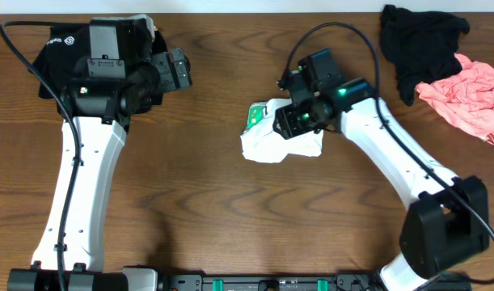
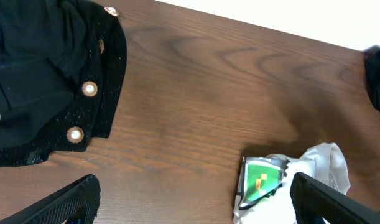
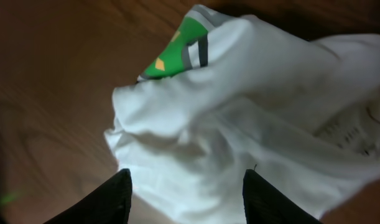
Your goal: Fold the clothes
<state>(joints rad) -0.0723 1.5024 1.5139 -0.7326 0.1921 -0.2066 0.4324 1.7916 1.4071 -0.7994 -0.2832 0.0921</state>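
The clothes are spread over the brown table (image 1: 206,194). A bunched white T-shirt (image 1: 267,145) with a green blocky print (image 1: 254,118) lies at the middle. My right gripper (image 1: 299,120) hovers right over it; in the right wrist view its gripper (image 3: 190,199) is open, its black fingertips (image 3: 115,196) apart above the crumpled shirt (image 3: 239,93). My left gripper (image 1: 182,69) is at the back left, open (image 2: 202,205) over bare wood. A black gold-buttoned garment (image 2: 46,81) lies beside it, and the shirt (image 2: 320,162) shows by its right finger.
A black garment (image 1: 420,40) and a pink one (image 1: 469,97) lie heaped at the back right corner. The gold-buttoned black piece (image 1: 44,65) sits partly under the left arm at the back left. Both arm bases stand at the table's front edge.
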